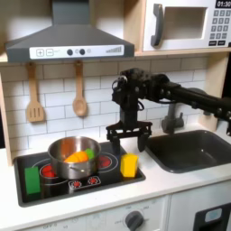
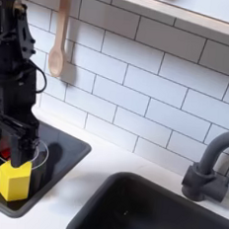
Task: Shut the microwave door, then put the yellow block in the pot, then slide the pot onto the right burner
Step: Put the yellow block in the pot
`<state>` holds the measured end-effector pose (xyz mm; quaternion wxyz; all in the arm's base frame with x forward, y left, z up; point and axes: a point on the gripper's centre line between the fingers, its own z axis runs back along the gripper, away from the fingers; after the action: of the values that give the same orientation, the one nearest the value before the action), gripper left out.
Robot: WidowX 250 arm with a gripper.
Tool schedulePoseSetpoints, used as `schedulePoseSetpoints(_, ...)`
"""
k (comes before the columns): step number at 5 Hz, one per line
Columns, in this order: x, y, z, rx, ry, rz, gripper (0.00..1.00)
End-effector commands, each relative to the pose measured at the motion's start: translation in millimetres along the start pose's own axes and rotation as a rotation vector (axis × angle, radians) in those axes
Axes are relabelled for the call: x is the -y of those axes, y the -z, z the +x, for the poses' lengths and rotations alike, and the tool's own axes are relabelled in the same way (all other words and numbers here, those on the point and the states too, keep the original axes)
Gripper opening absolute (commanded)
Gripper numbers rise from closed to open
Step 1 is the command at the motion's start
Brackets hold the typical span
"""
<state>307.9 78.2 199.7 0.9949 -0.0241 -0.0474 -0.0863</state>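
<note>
- Fingers [image 1: 118, 138] of the gripper [image 1: 130, 141] stand spread apart and hold nothing; they hang directly above the yellow block [image 1: 130, 165], with a clear gap still between tips and block in the first exterior view.
- Largest of the task's things is the microwave door [image 1: 180, 24], which lies flush with the cabinet at the top right of the first exterior view, so I judge step 1 is finished.
- Next in size, the stovetop [image 1: 54, 187] is a dark panel with 2 red burner rings; the right burner [image 1: 110, 162] is partly hidden by the pot.
- Then the pot [image 1: 74, 155] sits on the ring at the first exterior view's left, and something orange and green already lies inside it.
- A green block [image 1: 32, 181] stands upright at the front left corner of the stovetop, well apart from the gripper.
- Smallest, the yellow block stands upright at the front edge of the stovetop, near the pot's right side; in the second exterior view the block [image 2: 14, 179] shows just below the black gripper [image 2: 20, 151].
- For the step in hand, I think the gripper should go straight down with the block centred between the fingers, close on its 2 flat sides, then lift high enough to pass the pot's wall.
</note>
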Motion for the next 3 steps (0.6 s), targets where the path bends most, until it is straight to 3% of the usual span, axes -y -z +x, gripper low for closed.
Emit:
schedulePoseSetpoints(1, 0.8, 8.3, 5.4, -0.005, 0.041, 0.037, 1.0)
schedulePoseSetpoints(3, 3.1, 17.4, 3.1, -0.039, 0.066, 0.0, 1.0)
